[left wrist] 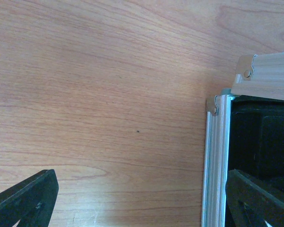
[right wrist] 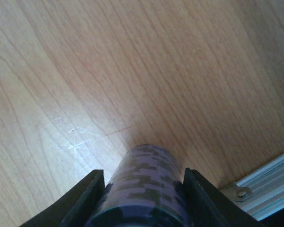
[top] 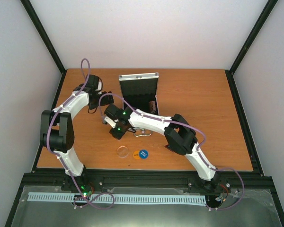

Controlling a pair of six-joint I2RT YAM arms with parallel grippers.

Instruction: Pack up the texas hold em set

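Note:
The silver case (top: 138, 94) lies open on the table, lid upright at the back, with a chip stack (top: 151, 105) in its black lining. My right gripper (top: 107, 118) is just left of the case's front and is shut on a purple-patterned chip stack (right wrist: 144, 182), held above the wood. My left gripper (top: 95, 104) is open and empty beside the case's left wall (left wrist: 215, 161); its fingers (left wrist: 33, 196) are spread wide. A clear disc (top: 122, 151), an orange disc (top: 136, 153) and a blue disc (top: 143, 153) lie near the front edge. A dark red corner, likely of the card deck, shows beside my right elbow; the triangle is not visible.
The case handle (top: 141, 133) sticks out under my right arm. A corner of the case (right wrist: 262, 196) shows at the lower right of the right wrist view. Black frame posts and white walls surround the table.

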